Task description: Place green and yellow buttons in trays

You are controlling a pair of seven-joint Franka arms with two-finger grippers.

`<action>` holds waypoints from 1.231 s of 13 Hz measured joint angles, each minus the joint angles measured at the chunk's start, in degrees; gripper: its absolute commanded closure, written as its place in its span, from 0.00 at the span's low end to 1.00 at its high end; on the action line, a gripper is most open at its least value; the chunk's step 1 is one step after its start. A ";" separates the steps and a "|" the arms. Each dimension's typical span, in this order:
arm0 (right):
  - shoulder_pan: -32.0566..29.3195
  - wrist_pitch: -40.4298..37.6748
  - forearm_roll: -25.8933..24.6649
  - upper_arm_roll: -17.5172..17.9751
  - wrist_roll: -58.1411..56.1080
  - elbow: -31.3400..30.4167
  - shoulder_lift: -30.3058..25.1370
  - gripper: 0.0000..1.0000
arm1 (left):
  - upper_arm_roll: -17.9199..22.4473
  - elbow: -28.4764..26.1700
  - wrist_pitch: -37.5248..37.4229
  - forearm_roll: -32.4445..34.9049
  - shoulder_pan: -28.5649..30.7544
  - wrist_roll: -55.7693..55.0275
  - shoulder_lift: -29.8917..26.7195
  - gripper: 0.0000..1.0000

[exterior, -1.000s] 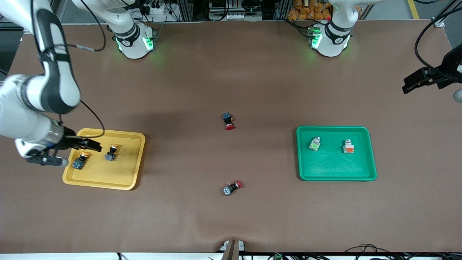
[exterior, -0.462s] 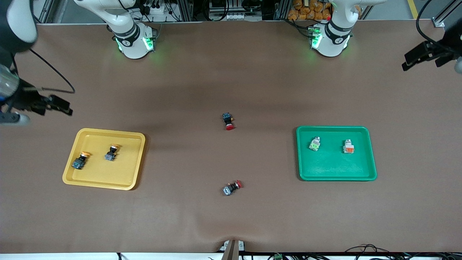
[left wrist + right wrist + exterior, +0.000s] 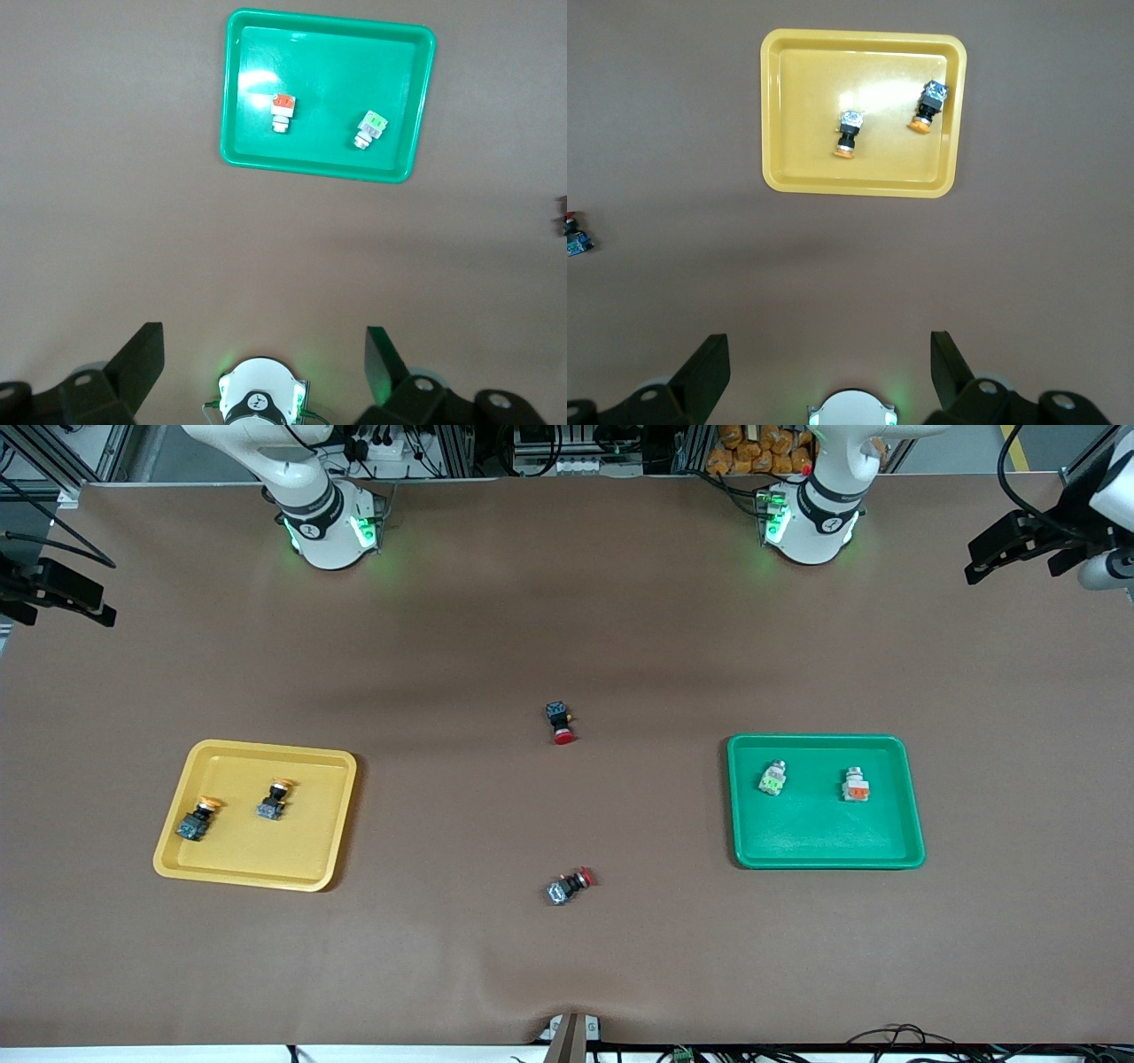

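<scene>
The yellow tray [image 3: 310, 864] holds two yellow-capped black buttons [image 3: 195, 819] [image 3: 274, 800]; they also show in the right wrist view [image 3: 848, 135] [image 3: 928, 105] on the tray [image 3: 780, 106]. The green tray [image 3: 824, 841] holds a pale grey button with a green block [image 3: 772, 778] and one with an orange block [image 3: 855, 785]; both show in the left wrist view [image 3: 369, 129] [image 3: 283, 112]. My left gripper [image 3: 997, 549] is open and empty, high over the left arm's end of the table. My right gripper [image 3: 66, 598] is open and empty, high over the right arm's end.
Two red-capped black switches lie on the brown table between the trays, one [image 3: 560, 723] farther from the front camera, one [image 3: 570, 886] nearer. The arm bases [image 3: 328, 522] [image 3: 811, 518] stand along the table's edge farthest from the front camera.
My right gripper has risen from over the yellow tray and drawn back to the table's end, leaving the yellow-capped button in the tray. My left gripper has lifted slightly.
</scene>
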 measured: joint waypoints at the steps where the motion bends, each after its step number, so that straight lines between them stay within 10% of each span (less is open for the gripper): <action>1: -0.07 0.12 -0.02 0.00 0.35 -0.12 0.05 0.00 | -0.43 0.00 0.01 0.15 -0.06 -0.20 -0.06 0.00; 16: -1.24 5.43 -0.02 0.71 0.52 -4.60 0.57 0.00 | -0.18 2.79 3.51 0.23 0.35 -0.29 2.99 0.00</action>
